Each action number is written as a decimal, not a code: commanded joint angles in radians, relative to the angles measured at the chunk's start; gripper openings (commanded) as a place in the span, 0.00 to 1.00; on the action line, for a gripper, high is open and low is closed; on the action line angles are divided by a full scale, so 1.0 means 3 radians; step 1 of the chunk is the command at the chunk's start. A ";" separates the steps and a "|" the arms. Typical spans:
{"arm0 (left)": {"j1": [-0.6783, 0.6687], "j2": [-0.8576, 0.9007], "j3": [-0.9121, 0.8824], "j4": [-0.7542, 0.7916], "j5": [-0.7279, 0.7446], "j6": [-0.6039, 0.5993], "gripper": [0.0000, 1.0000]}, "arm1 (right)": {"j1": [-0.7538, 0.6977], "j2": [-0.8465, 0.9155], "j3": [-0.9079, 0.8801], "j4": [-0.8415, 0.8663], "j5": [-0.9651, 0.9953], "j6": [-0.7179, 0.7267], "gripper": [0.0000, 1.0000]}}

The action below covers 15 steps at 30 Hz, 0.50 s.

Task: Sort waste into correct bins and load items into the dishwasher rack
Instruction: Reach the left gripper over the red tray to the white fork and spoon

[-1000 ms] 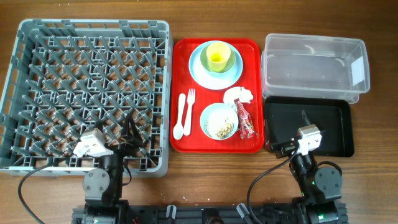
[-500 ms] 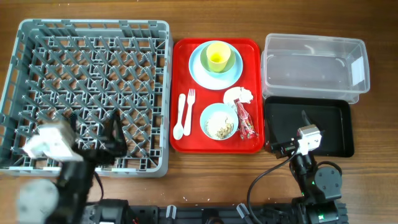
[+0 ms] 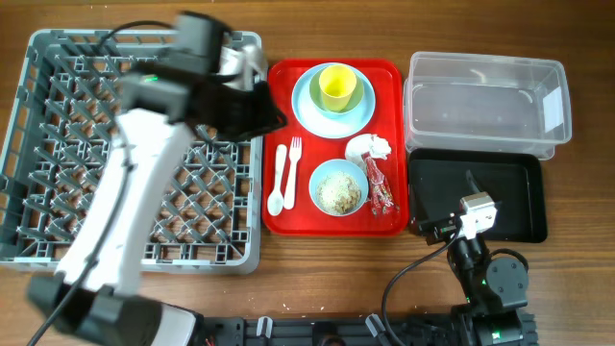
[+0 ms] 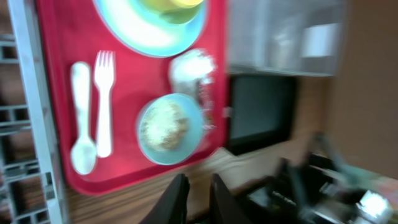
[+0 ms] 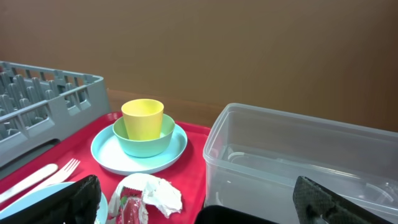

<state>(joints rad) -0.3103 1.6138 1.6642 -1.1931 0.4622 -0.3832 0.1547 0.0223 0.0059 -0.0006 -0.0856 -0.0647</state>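
The grey dishwasher rack fills the left of the overhead view, and nothing lies on its lattice. The left arm runs over it from the lower left corner up to the top centre. There the left gripper hangs above the seam between the rack's right wall and the red tray. In the blurred wrist view its fingers sit close together with only a slim gap and nothing between them. On the tray's left side the white spoon and fork lie side by side, the spoon nearer the rack. At the tray's top sits the pale blue plate, and on it a green bowl with the yellow cup standing upright inside. Below, in the tray's lower middle, is the small pale bowl holding rice scraps. Just right of it lie the crumpled napkin and, beneath that, the red wrapper, touching the bowl's rim. The clear tub stands empty at the upper right of the frame. The black tray, also empty, lies directly below it. The right gripper hangs above the black tray's near left edge, jaws spread wide and holding nothing.
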 commanded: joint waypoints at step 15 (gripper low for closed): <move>-0.0895 0.1293 -0.0326 0.0350 -0.1806 -0.0347 0.28 | 0.0017 -0.0018 -0.0003 0.0010 0.0009 0.0048 1.00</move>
<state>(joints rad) -0.5816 1.9797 1.6226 -1.1091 -0.0589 -0.4774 0.1547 0.0219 0.0063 -0.0006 -0.0856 -0.0650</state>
